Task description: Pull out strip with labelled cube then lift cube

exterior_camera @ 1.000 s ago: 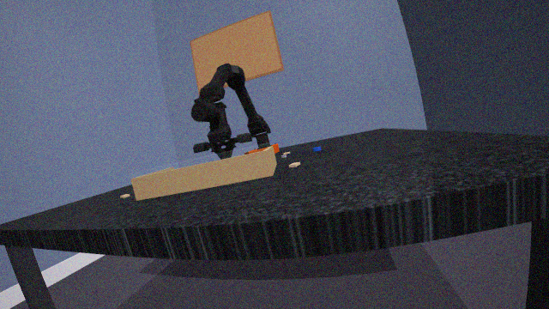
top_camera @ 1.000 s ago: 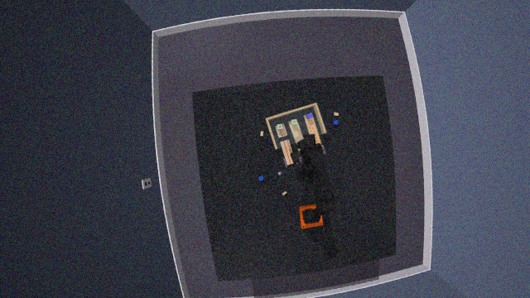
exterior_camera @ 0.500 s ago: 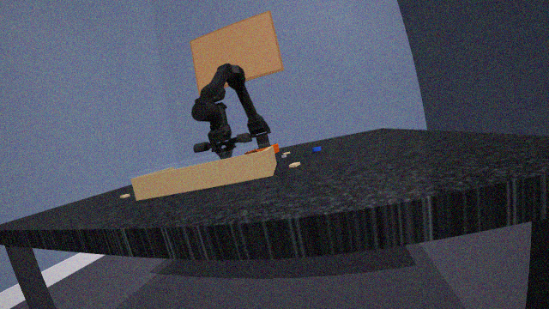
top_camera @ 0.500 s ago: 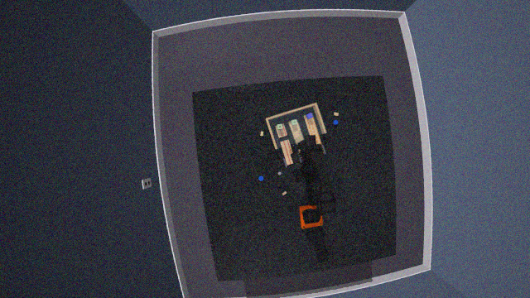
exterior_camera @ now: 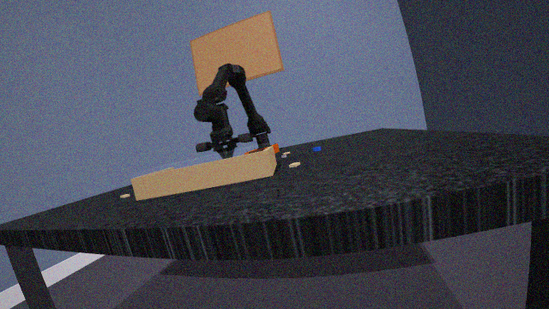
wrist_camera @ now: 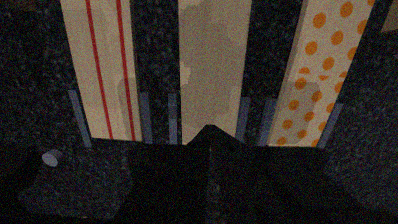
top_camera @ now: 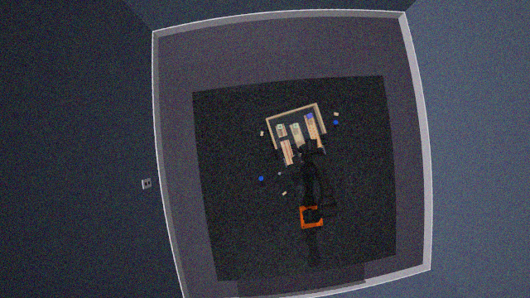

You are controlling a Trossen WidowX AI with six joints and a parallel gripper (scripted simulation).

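My gripper point(top_camera: 307, 147) point(exterior_camera: 226, 156) point(wrist_camera: 209, 128) is shut and empty, its tips over the near end of the plain middle strip point(top_camera: 297, 136) point(wrist_camera: 214, 60). That strip carries a pale cube with a greenish top point(top_camera: 296, 125). The red-lined strip point(top_camera: 286, 152) point(wrist_camera: 104, 65) at left has a gap behind its front piece; the rear piece point(top_camera: 281, 132) carries another pale, greenish-topped cube point(top_camera: 280, 127). The orange-dotted strip point(top_camera: 312, 128) point(wrist_camera: 320, 37) at right carries a blue-violet cube point(top_camera: 310, 116); some dots look cut along a crosswise line. Labels are too small to read.
A tan wall point(top_camera: 291, 111) point(exterior_camera: 206, 177) encloses the strips' back and sides. Blue-grey guides point(wrist_camera: 146, 117) flank the near ends. A blue piece point(top_camera: 261, 178) point(exterior_camera: 316, 148), another blue piece point(top_camera: 335, 122), small tan blocks point(top_camera: 284, 193) and an orange frame point(top_camera: 302, 219) lie around.
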